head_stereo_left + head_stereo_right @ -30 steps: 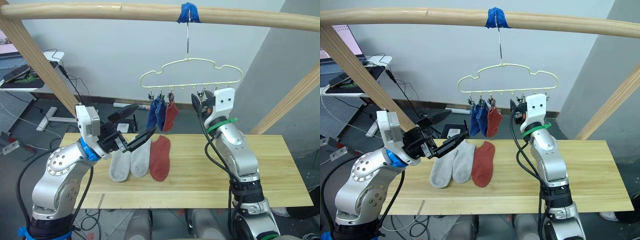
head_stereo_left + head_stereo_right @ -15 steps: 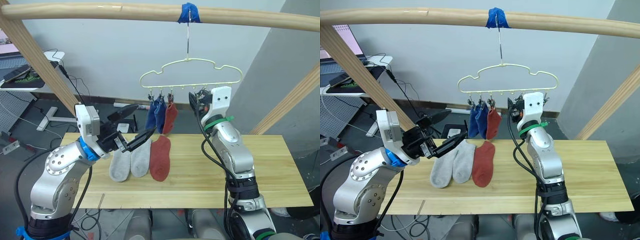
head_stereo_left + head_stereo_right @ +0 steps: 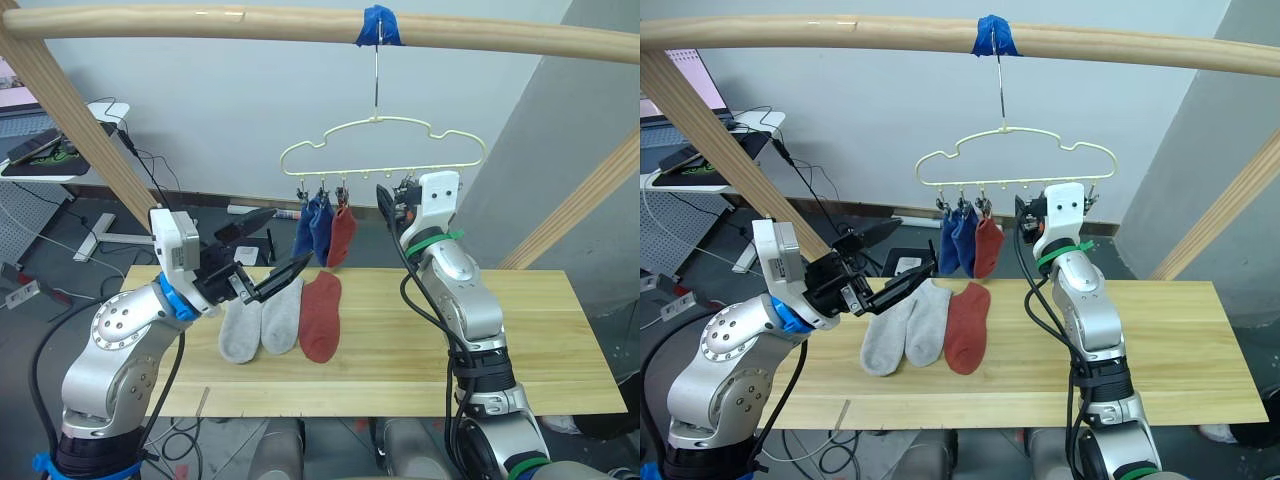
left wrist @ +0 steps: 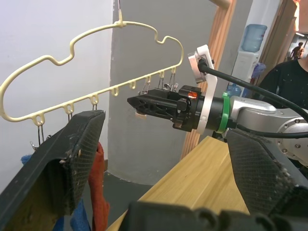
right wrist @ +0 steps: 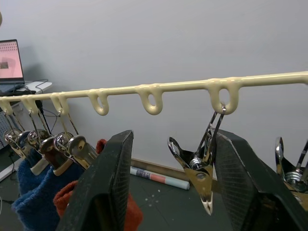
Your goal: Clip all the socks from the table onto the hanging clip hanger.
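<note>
The desk [image 3: 520, 340] is smooth, pale wooden planking with a matt finish, the socks [image 3: 300, 315] are soft knitted cloth, and the clip hanger [image 5: 154, 89] is glossy cream-coated wire carrying shiny metal clips [image 5: 202, 166].

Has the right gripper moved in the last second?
Yes. The right gripper has slid toward the robot's left along the clip hanger, nearer the hung socks.
</note>
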You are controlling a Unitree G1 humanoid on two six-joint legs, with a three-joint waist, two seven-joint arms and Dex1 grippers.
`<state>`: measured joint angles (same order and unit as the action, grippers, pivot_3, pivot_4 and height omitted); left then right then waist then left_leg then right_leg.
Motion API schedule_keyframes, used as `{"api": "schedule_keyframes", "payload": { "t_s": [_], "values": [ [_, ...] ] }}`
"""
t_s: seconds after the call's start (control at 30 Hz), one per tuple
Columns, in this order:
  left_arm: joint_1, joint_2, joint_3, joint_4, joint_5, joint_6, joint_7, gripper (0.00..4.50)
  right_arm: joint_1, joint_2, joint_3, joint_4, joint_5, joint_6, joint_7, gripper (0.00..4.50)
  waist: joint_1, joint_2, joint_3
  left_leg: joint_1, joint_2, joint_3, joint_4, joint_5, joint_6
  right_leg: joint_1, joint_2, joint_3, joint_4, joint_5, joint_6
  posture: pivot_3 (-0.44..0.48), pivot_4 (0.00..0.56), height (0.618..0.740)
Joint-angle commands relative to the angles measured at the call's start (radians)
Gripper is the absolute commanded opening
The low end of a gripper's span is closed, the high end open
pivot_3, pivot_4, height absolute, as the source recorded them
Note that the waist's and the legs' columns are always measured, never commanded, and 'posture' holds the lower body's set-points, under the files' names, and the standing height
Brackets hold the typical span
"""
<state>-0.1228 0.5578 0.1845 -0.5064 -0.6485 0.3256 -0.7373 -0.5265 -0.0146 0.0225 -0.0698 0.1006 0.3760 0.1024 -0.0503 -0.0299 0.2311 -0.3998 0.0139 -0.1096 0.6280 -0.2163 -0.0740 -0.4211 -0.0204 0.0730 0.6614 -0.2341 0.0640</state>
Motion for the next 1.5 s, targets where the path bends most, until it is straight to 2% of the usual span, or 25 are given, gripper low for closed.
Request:
{"api": "schedule_keyframes", "payload": {
  "t_s": [0.03,0.1,0.2,0.37,0.43,0.67,0.8,0.9,1.0,1.17,1.37,1.5],
  "values": [
    [0.002,-0.002,0.004,-0.036,-0.006,-0.009,0.008,4.50,-0.019,0.005,-0.012,-0.020,0.009,-0.033,-0.003,2.54,0.000,0.000,0.000,0.000,0.000,0.000,0.000,0.000,0.000,0.000,0.000,0.000,0.000,0.000,0.000,0.052,0.157,0.740],
    [0.003,-0.003,0.004,-0.036,-0.006,-0.009,0.010,4.50,-0.020,0.006,-0.016,-0.017,0.011,-0.032,-0.004,2.54,0.000,0.000,0.000,0.000,0.000,0.000,0.000,0.000,0.000,0.000,0.000,0.000,0.000,0.000,0.000,0.053,0.157,0.740],
    [0.003,-0.002,0.004,-0.036,-0.006,-0.009,0.011,4.50,-0.022,0.009,-0.021,-0.014,0.015,-0.032,-0.006,1.96,0.000,0.000,0.000,0.000,0.000,0.000,0.000,0.000,0.000,0.000,0.000,0.000,0.000,0.000,0.000,0.052,0.158,0.740],
    [-0.001,-0.002,0.002,-0.029,-0.003,-0.009,0.012,4.50,-0.024,0.012,-0.029,-0.010,0.020,-0.035,-0.007,0.38,0.000,0.000,0.000,0.000,0.000,0.000,0.000,0.000,0.000,0.000,0.000,0.000,0.000,0.000,0.000,0.053,0.158,0.740],
    [-0.001,-0.002,0.002,-0.030,-0.004,-0.007,0.013,4.50,-0.023,0.013,-0.030,-0.011,0.019,-0.034,-0.008,0.04,0.000,0.000,0.000,0.000,0.000,0.000,0.000,0.000,0.000,0.000,0.000,0.000,0.000,0.000,0.000,0.052,0.158,0.740],
    [0.001,-0.004,-0.004,-0.031,0.000,-0.008,0.014,4.50,-0.021,0.014,-0.040,-0.012,0.019,-0.031,-0.006,0.01,0.000,0.000,0.000,0.000,0.000,0.000,0.000,0.000,0.000,0.000,0.000,0.000,0.000,0.000,0.000,0.049,0.158,0.740],
    [0.031,0.029,-0.043,-0.008,0.065,0.006,0.005,4.50,-0.013,-0.020,-0.041,-0.050,0.060,0.021,0.061,0.01,-0.001,0.000,0.000,0.000,0.000,0.000,0.000,0.000,0.000,0.000,0.000,0.000,0.000,0.000,0.001,0.029,0.167,0.740],
    [0.078,0.100,-0.174,0.061,0.238,0.031,0.005,4.50,-0.006,-0.104,-0.034,-0.105,0.135,0.146,0.177,0.01,-0.005,0.000,0.000,0.000,0.000,0.000,0.000,0.000,0.000,0.000,0.000,0.000,0.000,-0.001,0.001,0.012,0.177,0.740],
    [0.098,0.089,-0.242,0.159,0.318,0.001,0.016,4.50,-0.002,-0.155,-0.022,-0.139,0.168,0.215,0.227,0.01,-0.007,0.001,0.001,0.001,0.000,0.001,0.000,0.000,0.000,0.000,0.000,0.001,0.000,-0.001,0.000,-0.007,0.184,0.740],
    [-0.009,-0.007,-0.397,0.425,0.513,-0.170,0.036,4.50,-0.005,-0.184,-0.009,-0.165,0.200,0.277,0.260,0.01,-0.006,0.002,0.001,0.001,0.000,0.000,0.000,0.000,0.000,0.000,0.000,0.000,0.000,-0.003,-0.003,-0.027,0.195,0.740],
    [-0.243,-0.131,-0.462,0.852,0.639,-0.335,0.049,4.50,-0.004,-0.180,-0.001,-0.218,0.214,0.341,0.235,0.01,-0.007,0.002,0.001,0.000,0.000,0.000,0.001,0.000,0.001,0.000,0.000,0.000,0.001,-0.001,0.001,-0.072,0.227,0.740],
    [-0.337,-0.183,-0.469,1.078,0.689,-0.406,0.063,4.50,-0.006,-0.177,-0.008,-0.234,0.209,0.366,0.215,0.01,-0.016,0.003,0.002,-0.001,0.000,0.000,0.000,0.000,0.001,0.000,0.000,0.000,-0.001,-0.001,0.001,-0.099,0.233,0.740]
  ]
}}
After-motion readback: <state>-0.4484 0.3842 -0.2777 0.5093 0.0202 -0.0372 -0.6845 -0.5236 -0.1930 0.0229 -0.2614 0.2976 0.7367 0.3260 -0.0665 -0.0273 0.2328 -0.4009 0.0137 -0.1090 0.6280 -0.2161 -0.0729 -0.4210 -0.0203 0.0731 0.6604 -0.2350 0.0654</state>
